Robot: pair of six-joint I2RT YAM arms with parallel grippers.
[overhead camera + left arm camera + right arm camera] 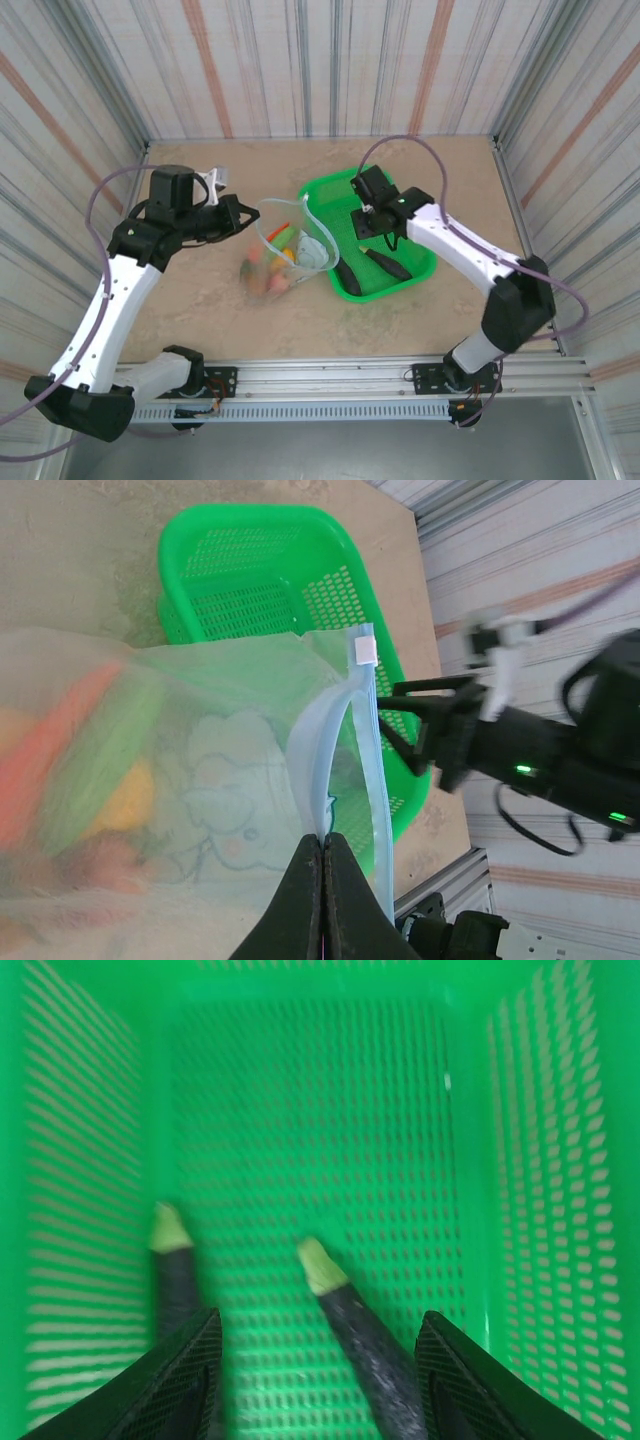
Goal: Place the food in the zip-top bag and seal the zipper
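Note:
The clear zip-top bag point(283, 250) hangs at mid-table with its mouth open and facing the basket. Blurred food shows through it: an orange carrot point(50, 755), a green cucumber point(100, 755) and a yellow fruit point(132, 798). My left gripper point(322, 842) is shut on the bag's rim, beside the light-blue zipper point(376, 760) with its white slider point(365, 648). My right gripper point(320, 1320) hangs part open above the green basket point(410, 265). One dark long piece point(372, 1355) lies loose below its fingers. A second dark piece point(178, 1285) lies below the left finger point(185, 1380).
The basket's mesh walls point(80, 1160) stand on both sides below the right gripper. The basket sits right of the bag, nearly touching it. Striped walls point(320, 60) enclose the table, and a metal rail point(350, 380) runs along its near edge.

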